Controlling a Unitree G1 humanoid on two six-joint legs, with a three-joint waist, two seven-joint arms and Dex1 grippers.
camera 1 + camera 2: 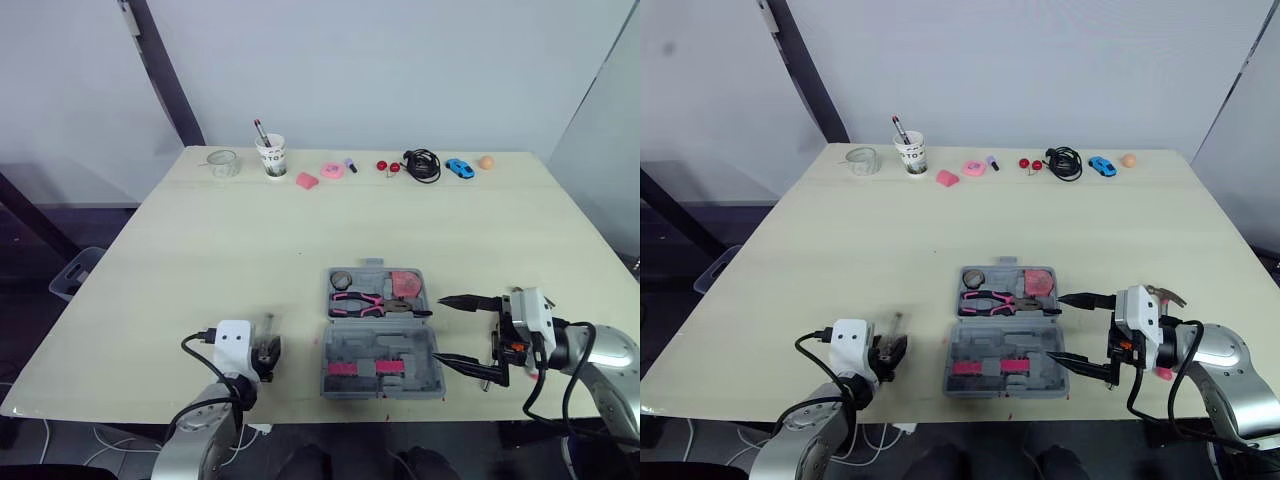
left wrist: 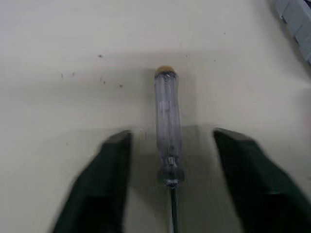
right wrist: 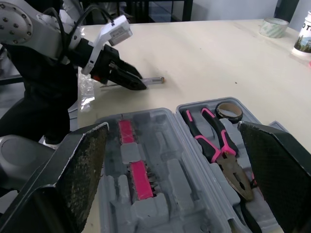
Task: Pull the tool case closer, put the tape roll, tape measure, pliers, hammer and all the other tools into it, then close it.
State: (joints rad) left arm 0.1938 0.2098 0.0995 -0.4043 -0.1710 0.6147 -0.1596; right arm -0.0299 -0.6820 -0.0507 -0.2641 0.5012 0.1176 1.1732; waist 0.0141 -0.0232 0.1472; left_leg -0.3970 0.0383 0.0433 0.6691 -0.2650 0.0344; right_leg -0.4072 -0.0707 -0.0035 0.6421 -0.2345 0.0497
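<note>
The left gripper has its fingers spread fairly wide and empty. They sit one on each side of the clear-handled screwdriver, low over the surface but not touching the tool as far as I can tell. Right now they straddle the bottom of the handle, about where the metal shaft starts. I'd say slide forward a touch so the squeeze lands mid-handle, because a round, slick handle like that will probably roll or pivot if pinched at the end. Close slowly and evenly, then lift straight up. The screwdriver lies close to the near edge of the surface, and the tool case is just beside it along that same edge. The case is open flat, with the pliers and a tape roll already in the far half. The right gripper hangs at the case's right side with its fingers gaping wide and nothing in them, so it looks well placed to steady the case during the drop-in.
</note>
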